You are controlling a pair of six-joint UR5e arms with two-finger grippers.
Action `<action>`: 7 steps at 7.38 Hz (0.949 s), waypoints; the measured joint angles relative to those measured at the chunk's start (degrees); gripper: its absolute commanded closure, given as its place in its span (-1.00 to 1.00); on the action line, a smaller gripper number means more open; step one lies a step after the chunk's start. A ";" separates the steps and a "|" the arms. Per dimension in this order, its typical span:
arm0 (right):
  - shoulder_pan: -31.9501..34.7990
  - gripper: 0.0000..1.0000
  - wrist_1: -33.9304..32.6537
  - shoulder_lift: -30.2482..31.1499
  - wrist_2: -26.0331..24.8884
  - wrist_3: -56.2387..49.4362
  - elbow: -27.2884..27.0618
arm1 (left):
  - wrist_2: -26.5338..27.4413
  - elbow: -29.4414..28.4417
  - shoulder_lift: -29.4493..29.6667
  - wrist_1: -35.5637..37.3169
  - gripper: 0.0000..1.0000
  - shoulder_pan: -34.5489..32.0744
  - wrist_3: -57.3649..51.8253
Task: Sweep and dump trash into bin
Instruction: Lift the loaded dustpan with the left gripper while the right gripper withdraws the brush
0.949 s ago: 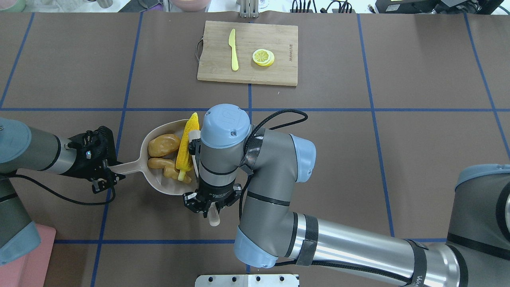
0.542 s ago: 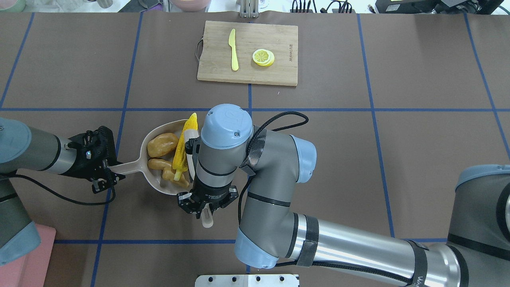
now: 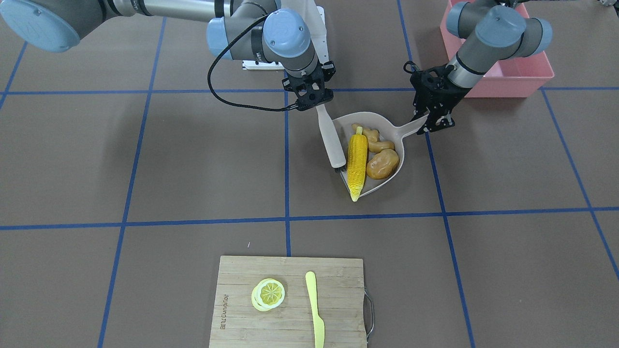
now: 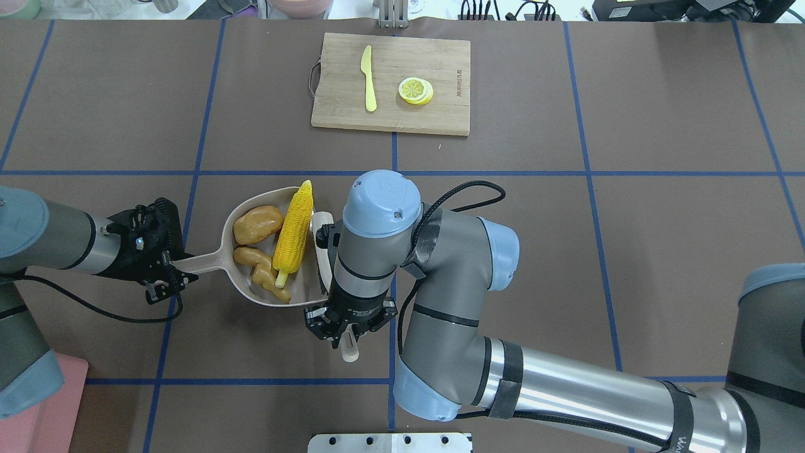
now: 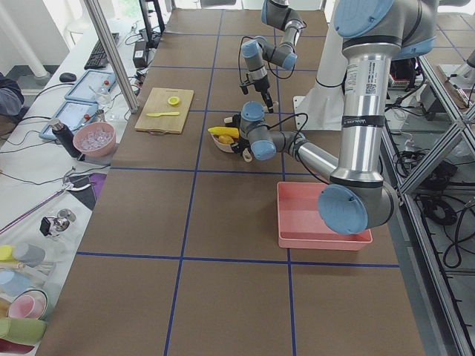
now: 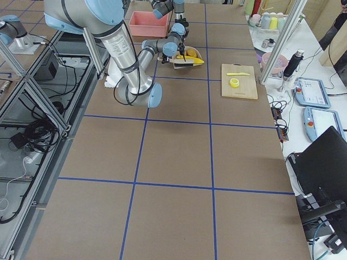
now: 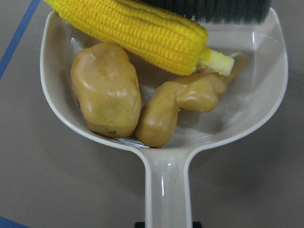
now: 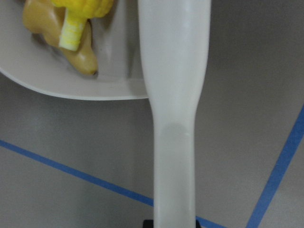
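trash [image 4: 290, 239] looks light, glossy, apt to roll; my left gripper [image 4: 175, 272] grips dustpan handle [image 4: 207, 263], right gripper [image 4: 346, 331] grips brush [image 3: 330, 140].

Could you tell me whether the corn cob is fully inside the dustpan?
Not fully: the corn cob lies in the dustpan, its tip overhanging the open lip.

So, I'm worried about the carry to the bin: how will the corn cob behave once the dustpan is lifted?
Probably prone to roll: the corn cob is long and round, lying across the open mouth of the dustpan. Its tip overhangs the lip, so a forward tilt could spill it. It looks like stiff, light plastic.
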State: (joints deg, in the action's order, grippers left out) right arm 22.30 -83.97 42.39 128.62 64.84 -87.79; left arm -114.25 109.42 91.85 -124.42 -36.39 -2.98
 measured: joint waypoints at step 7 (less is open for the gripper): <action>2.84 1.00 -1.75 6.98 0.03 -0.79 -6.07 | 0.16 1.05 -0.05 -3.06 1.00 -0.25 2.80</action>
State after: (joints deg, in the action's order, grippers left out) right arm 25.14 -85.72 49.37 128.65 64.05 -93.86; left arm -114.09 110.47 91.79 -127.48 -36.64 -0.18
